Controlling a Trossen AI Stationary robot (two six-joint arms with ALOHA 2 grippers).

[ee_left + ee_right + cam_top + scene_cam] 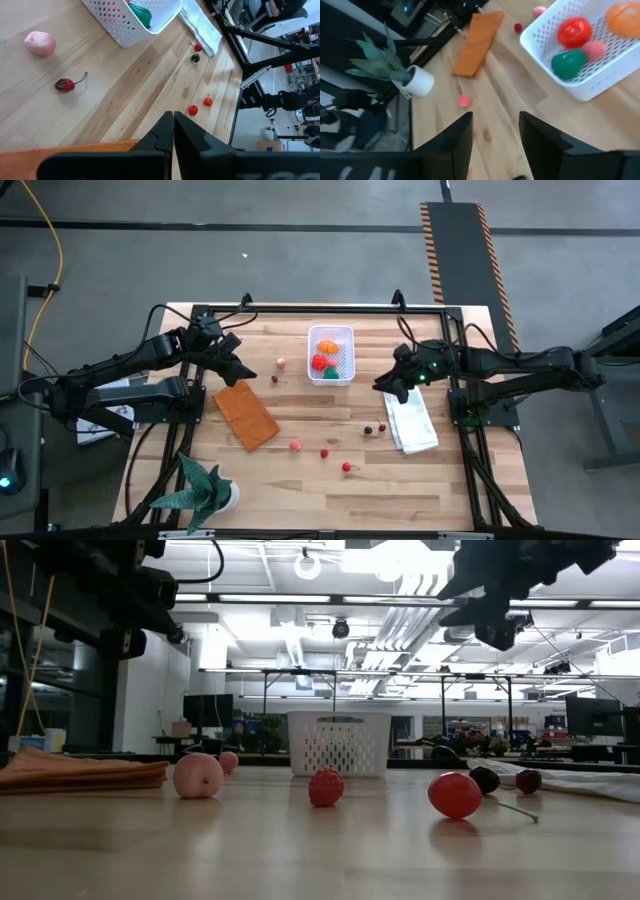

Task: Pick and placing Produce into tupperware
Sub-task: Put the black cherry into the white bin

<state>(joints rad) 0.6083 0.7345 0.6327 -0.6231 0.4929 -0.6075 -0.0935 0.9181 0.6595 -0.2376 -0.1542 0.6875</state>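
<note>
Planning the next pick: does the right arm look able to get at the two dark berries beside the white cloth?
Probably yes. The right end effector hangs open above the table beside the white cloth, and the dark berries lie on bare wood just in front of it, nothing over or against them.

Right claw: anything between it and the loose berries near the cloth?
Nothing visible. The right claw hangs open above the table beside the white cloth. The dark berries lie on bare wood just in front of it, with no object between.
</note>
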